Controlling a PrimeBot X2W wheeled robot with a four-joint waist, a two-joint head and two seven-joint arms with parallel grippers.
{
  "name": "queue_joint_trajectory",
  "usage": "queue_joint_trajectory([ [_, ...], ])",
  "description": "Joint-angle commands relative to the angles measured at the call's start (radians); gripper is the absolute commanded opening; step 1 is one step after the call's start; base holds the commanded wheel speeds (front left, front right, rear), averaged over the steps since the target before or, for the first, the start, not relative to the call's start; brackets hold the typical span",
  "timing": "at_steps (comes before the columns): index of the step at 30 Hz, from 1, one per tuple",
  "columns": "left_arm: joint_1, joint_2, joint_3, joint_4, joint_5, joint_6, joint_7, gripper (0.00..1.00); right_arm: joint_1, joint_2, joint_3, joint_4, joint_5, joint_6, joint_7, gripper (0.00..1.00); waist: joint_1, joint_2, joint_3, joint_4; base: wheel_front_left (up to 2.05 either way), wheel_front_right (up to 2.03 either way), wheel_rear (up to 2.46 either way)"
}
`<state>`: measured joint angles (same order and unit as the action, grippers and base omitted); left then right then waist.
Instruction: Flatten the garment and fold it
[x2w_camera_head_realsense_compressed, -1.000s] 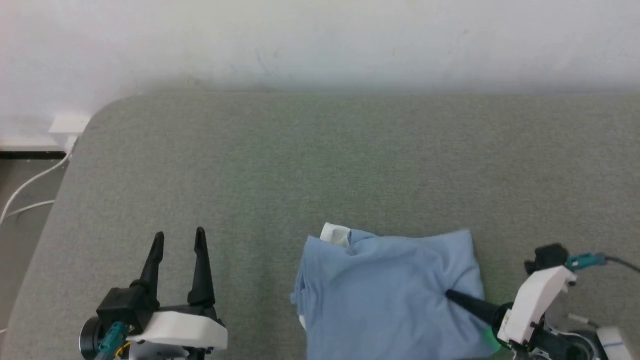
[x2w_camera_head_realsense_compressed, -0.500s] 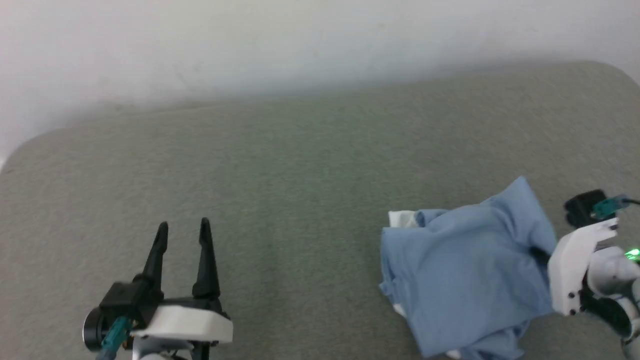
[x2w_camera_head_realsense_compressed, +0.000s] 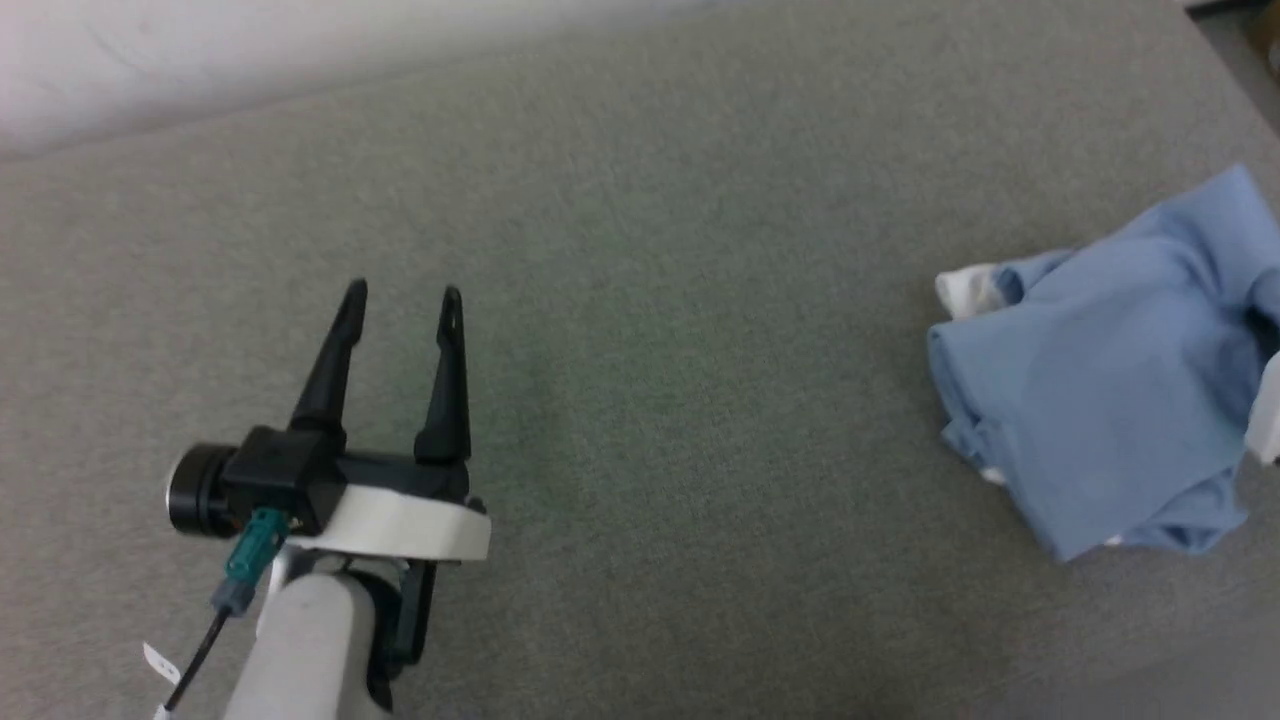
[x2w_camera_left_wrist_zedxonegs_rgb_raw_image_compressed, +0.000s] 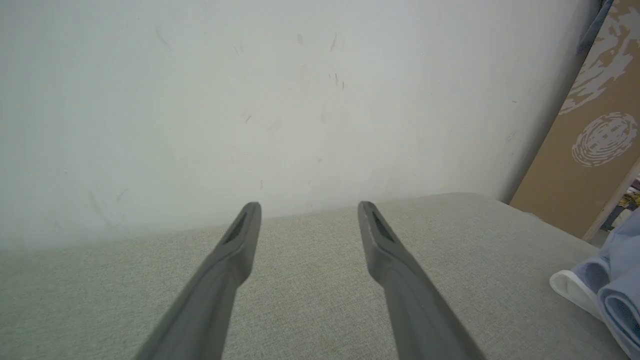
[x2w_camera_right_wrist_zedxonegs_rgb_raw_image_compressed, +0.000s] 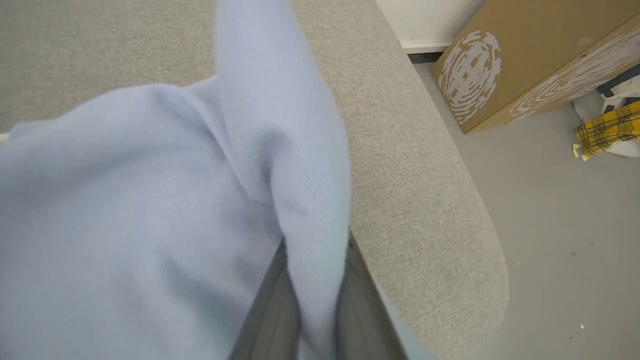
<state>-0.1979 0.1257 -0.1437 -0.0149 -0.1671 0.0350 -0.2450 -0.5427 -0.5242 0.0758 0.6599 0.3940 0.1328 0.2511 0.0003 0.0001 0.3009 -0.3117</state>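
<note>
Two jaws of your right gripper (x2w_camera_right_wrist_zedxonegs_rgb_raw_image_compressed: 312, 280) are clamping a fold of the light blue shirt (x2w_camera_head_realsense_compressed: 1100, 400), tenting what was lying folded earlier by the right corner of the padded surface (x2w_camera_head_realsense_compressed: 700, 300); likely you are opening it. Your left gripper (x2w_camera_head_realsense_compressed: 403, 300) is hovering wide mid-surface.

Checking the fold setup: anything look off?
Yes: the garment is folded into a packet near the right edge of the grey surface, white collar poking out, not flat. The right gripper has its jaws shut on one fold; the left gripper hangs open, well apart.
</note>
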Motion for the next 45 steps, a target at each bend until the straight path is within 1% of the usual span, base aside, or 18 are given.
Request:
queue_joint_trajectory([
  [1,-0.017,0.008,-0.003,-0.005,0.008,-0.007,0.003,1.00,-0.025,0.004,-0.006,0.009,-0.008,-0.002,-0.016,0.00,-0.0003,-0.0001,0.124,-0.056,0.00,0.00,0.00],
  [6,-0.066,0.014,-0.019,-0.016,0.023,-0.010,0.009,1.00,-0.118,0.027,-0.070,0.143,-0.043,-0.002,-0.160,0.00,-0.0003,-0.0001,0.173,-0.043,0.00,0.00,0.00],
  [7,-0.071,0.014,-0.022,-0.015,0.024,-0.011,0.008,1.00,-0.129,0.038,-0.078,0.175,-0.047,-0.002,-0.176,0.20,-0.0003,-0.0001,0.178,-0.040,0.00,0.00,0.00],
  [8,-0.076,0.013,-0.026,-0.013,0.025,-0.012,0.008,1.00,-0.139,0.045,-0.083,0.207,-0.053,-0.002,-0.186,0.49,-0.0003,-0.0001,0.181,-0.036,0.00,0.00,0.00],
  [9,-0.080,0.013,-0.029,-0.011,0.024,-0.013,0.007,1.00,-0.146,0.052,-0.086,0.237,-0.060,-0.002,-0.193,1.00,-0.0003,-0.0001,0.182,-0.032,0.00,0.00,0.00],
  [13,-0.081,0.011,-0.026,0.004,0.017,-0.010,0.003,1.00,-0.158,0.066,-0.104,0.344,-0.075,-0.002,-0.222,1.00,-0.0003,-0.0001,0.166,-0.017,0.00,0.00,0.00],
  [15,-0.074,0.008,-0.024,0.013,0.011,-0.008,-0.001,1.00,-0.154,0.058,-0.117,0.383,-0.085,-0.002,-0.248,1.00,-0.0003,-0.0001,0.147,-0.007,0.00,0.00,0.00],
  [17,-0.062,0.004,-0.021,0.025,0.003,-0.007,-0.005,1.00,-0.138,0.042,-0.134,0.407,-0.104,-0.002,-0.300,1.00,-0.0003,-0.0001,0.114,0.006,0.00,0.00,0.00],
  [21,-0.028,-0.012,-0.020,0.048,-0.017,-0.006,-0.012,1.00,-0.071,0.027,-0.157,0.412,-0.144,-0.002,-0.421,1.00,-0.0003,-0.0001,0.036,0.044,0.00,0.00,0.00],
  [24,0.005,-0.026,-0.019,0.064,-0.035,-0.003,-0.015,1.00,0.006,0.045,-0.177,0.371,-0.159,-0.002,-0.482,1.00,-0.0003,-0.0001,-0.023,0.078,0.00,0.00,0.00],
  [28,0.056,-0.040,-0.007,0.074,-0.052,0.008,-0.016,1.00,0.131,0.105,-0.194,0.244,-0.177,-0.002,-0.505,1.00,-0.0003,-0.0001,-0.094,0.124,0.00,0.00,0.00],
  [30,0.082,-0.044,0.000,0.074,-0.056,0.012,-0.016,1.00,0.195,0.144,-0.204,0.157,-0.182,-0.002,-0.508,1.00,-0.0003,-0.0001,-0.123,0.152,0.00,0.00,0.00],
  [33,0.115,-0.049,0.021,0.067,-0.062,0.020,-0.017,1.00,0.281,0.218,-0.206,0.005,-0.196,-0.002,-0.508,1.00,-0.0003,-0.0001,-0.155,0.190,0.00,0.00,0.00],
  [38,0.154,-0.053,0.058,0.063,-0.065,0.030,-0.017,1.00,0.384,0.329,-0.191,-0.259,-0.227,-0.002,-0.442,1.00,-0.0003,-0.0001,-0.194,0.253,0.00,0.00,0.00],
  [41,0.169,-0.054,0.079,0.062,-0.062,0.034,-0.017,1.00,0.426,0.367,-0.174,-0.396,-0.234,-0.002,-0.400,1.00,-0.0003,-0.0001,-0.211,0.289,0.00,0.00,0.00],
  [45,0.193,-0.045,0.115,0.065,-0.059,0.035,-0.017,1.00,0.471,0.398,-0.140,-0.544,-0.237,-0.002,-0.374,1.00,-0.0003,-0.0001,-0.235,0.309,0.00,0.00,0.00],
])
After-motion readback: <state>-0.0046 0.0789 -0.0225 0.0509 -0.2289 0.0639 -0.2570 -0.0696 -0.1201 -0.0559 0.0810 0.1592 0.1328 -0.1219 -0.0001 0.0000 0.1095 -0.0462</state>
